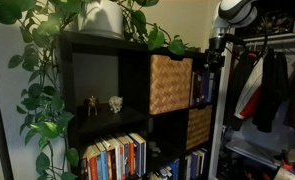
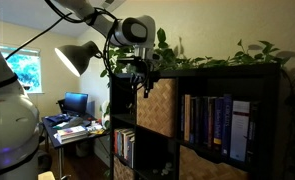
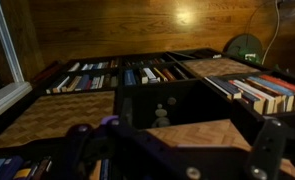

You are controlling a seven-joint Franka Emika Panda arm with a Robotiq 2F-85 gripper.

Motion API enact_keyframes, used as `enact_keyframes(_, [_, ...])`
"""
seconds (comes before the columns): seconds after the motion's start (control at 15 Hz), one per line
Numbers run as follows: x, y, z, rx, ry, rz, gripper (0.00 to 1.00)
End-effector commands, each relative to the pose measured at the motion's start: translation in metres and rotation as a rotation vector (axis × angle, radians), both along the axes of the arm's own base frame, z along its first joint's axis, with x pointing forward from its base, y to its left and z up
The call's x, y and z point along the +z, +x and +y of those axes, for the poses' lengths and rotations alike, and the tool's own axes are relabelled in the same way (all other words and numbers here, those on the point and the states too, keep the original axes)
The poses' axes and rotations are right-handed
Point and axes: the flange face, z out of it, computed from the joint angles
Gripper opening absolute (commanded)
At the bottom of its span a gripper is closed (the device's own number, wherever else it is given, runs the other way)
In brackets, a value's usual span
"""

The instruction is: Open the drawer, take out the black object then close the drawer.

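Observation:
The drawer is a light tan woven wicker bin (image 1: 170, 83) in an upper cubby of the black shelf (image 1: 97, 45). It sits pushed in, with its front about flush with the shelf. It also shows in an exterior view (image 2: 157, 105) and in the wrist view (image 3: 192, 135). My gripper (image 1: 211, 58) hangs at the bin's upper outer corner, close in front of it (image 2: 144, 78). In the wrist view the gripper (image 3: 182, 152) is open, with its fingers spread either side of the bin's front. The black object is hidden.
A darker woven basket (image 1: 198, 127) fills the cubby diagonally below. Two small figurines (image 1: 103, 102) stand in the open cubby beside the bin. Books (image 1: 117, 155) fill the lower shelves. A trailing plant (image 1: 47, 100) drapes over the top. Clothes (image 1: 272, 85) hang beside the shelf.

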Motion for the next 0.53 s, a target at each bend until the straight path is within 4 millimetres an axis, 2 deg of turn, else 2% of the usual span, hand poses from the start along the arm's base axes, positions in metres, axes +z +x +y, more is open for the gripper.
enact_keyframes(0.0, [0.023, 0.010, 0.014, -0.083, 0.027, -0.113, 1.00])
enact_keyframes(0.07, [0.012, 0.008, 0.007, -0.050, 0.009, -0.066, 1.00])
enact_keyframes(0.4, [0.018, 0.011, 0.011, -0.055, 0.007, -0.095, 1.00])
enact_keyframes(0.47, [0.017, 0.015, 0.015, -0.125, 0.022, -0.108, 1.00])
